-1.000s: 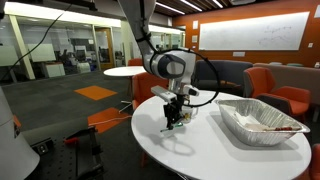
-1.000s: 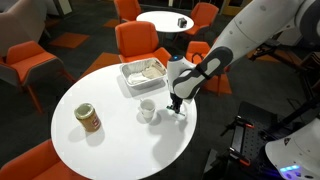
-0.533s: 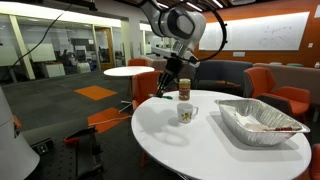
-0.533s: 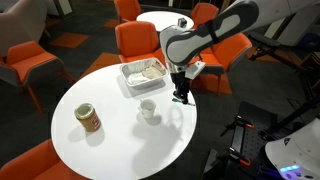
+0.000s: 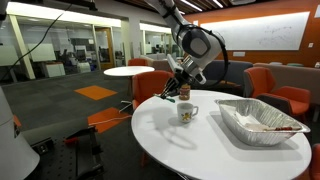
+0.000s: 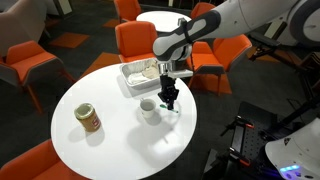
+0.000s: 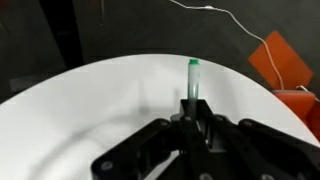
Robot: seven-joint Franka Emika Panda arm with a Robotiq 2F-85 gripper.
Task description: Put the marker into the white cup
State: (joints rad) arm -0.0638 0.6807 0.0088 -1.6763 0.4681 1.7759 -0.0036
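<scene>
Wrist view shows the gripper pinched narrow on the green marker at frame centre, cup out of shot, so letting go while off the white cup would likely send it rolling across the table.

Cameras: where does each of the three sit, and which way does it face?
Exterior view, near table height: faces across the table to the white cup and foil tray; arm and gripper show.
Exterior view, high up: looks down on the table and tan canister; arm shows.
Wrist view: looks along the fingers at the marker they hold.
Shared: both exterior views show white cup, foil tray, gripper.
</scene>
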